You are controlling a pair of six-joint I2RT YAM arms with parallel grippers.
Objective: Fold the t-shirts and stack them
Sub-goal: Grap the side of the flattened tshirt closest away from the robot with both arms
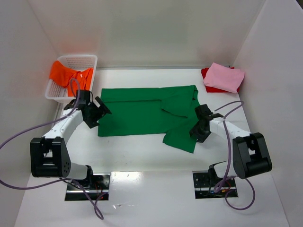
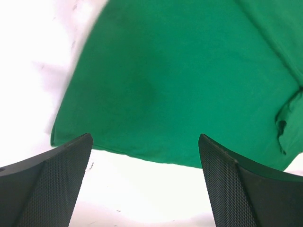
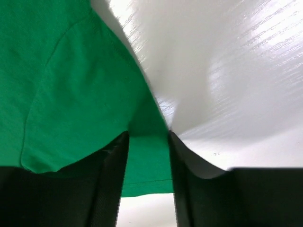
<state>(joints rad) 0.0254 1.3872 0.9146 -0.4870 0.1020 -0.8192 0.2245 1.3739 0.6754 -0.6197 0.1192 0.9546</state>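
Now, step: I take the shirt (image 1: 137,111) by its right edge.
Shirt: green, flat, mid-table.
Right gripper (image 3: 148,135): half-open, edge between jaws, unpinched.
Left gripper (image 2: 146,139): wide, empty, at left hem.
Advice: I should close fully, then lift.

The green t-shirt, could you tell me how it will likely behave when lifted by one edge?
Probably floppy: the green t-shirt lies flat with a folded-over sleeve, so it should drape from a lifted edge. Likely light, being thin cloth. Pushed, it may bunch rather than slide.
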